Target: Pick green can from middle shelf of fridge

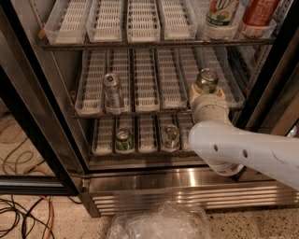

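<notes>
The fridge (154,184) stands open in front of me. Its middle shelf (145,84) holds white slotted lane trays. The green can (206,79) stands upright in a right-hand lane near the front, its silver top showing. My gripper (207,97) is right at the can's near side, below its top, at the end of my white arm (243,151). The arm and wrist hide the can's lower body and the grip itself. A silver-grey can (112,88) stands in a left lane of the same shelf.
Two cans (123,140) (170,137) stand on the bottom shelf. Two bottles (221,13) (258,14) stand at the top shelf's right. The black door frame (32,116) runs down the left. Crumpled clear plastic (159,223) and cables (23,217) lie on the floor.
</notes>
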`<state>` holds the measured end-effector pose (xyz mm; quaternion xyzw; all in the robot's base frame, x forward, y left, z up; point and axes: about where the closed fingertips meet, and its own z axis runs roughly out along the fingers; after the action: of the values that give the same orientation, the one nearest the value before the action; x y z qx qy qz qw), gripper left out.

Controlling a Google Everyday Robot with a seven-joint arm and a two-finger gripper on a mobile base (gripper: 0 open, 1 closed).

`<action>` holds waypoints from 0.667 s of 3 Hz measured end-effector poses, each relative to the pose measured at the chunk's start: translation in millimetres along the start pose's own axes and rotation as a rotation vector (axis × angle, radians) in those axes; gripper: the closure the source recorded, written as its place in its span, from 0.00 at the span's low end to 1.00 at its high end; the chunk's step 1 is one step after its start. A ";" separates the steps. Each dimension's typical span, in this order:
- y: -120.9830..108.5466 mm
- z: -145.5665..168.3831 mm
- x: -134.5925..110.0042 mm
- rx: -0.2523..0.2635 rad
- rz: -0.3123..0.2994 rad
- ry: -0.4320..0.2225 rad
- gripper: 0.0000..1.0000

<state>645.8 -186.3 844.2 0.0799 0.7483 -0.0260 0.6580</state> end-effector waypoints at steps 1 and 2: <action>0.0 0.0 0.0 0.000 0.000 0.000 0.62; 0.0 0.0 0.0 0.000 0.000 0.000 0.39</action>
<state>645.8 -186.3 844.2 0.0799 0.7483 -0.0260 0.6580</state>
